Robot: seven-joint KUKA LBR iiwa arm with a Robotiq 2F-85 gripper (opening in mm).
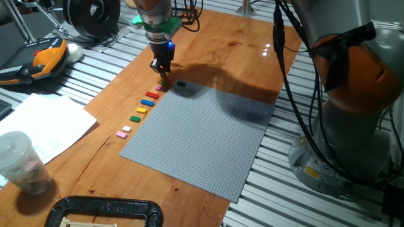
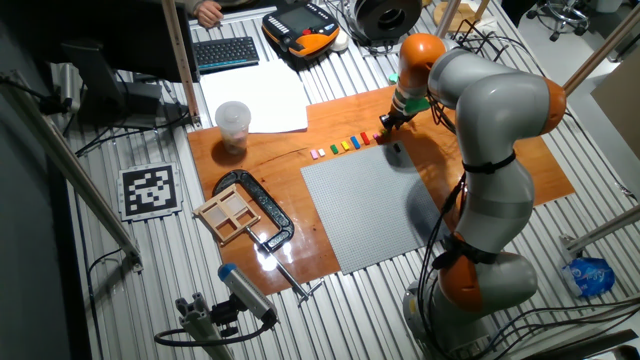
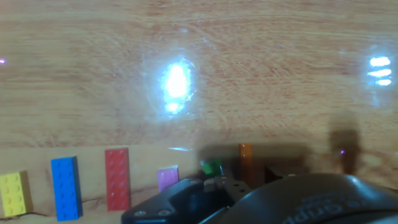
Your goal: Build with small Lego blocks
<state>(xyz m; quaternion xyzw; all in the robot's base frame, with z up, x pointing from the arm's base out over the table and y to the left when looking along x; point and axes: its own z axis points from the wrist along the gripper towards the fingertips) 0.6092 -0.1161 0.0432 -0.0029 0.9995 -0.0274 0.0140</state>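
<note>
Small Lego blocks lie in a row on the wooden table along the left edge of the grey baseplate (image 1: pixel 202 139): pink (image 1: pixel 122 134), white (image 1: pixel 127 128), green (image 1: pixel 134 118), yellow (image 1: pixel 141 110), blue (image 1: pixel 147 103), red (image 1: pixel 152 95) and pink (image 1: pixel 159 89). A black brick (image 1: pixel 181 84) sits on the plate's far corner. My gripper (image 1: pixel 164 78) points down at the far end of the row, just above the table. In the hand view an orange brick (image 3: pixel 246 163) stands right at the dark gripper (image 3: pixel 242 183), beside the pink (image 3: pixel 167 177), red (image 3: pixel 117 178), blue (image 3: pixel 66 188) and yellow (image 3: pixel 13 193) bricks. The jaws stand part open.
A plastic cup (image 1: pixel 19 164) and white papers (image 1: pixel 44 123) lie left of the board. A black clamp (image 1: pixel 101 211) grips the front edge, with a small wooden tray (image 2: pixel 228 213) beside it. An orange teach pendant (image 1: pixel 44 57) lies at the far left. The arm's base (image 1: pixel 341 126) stands at the right.
</note>
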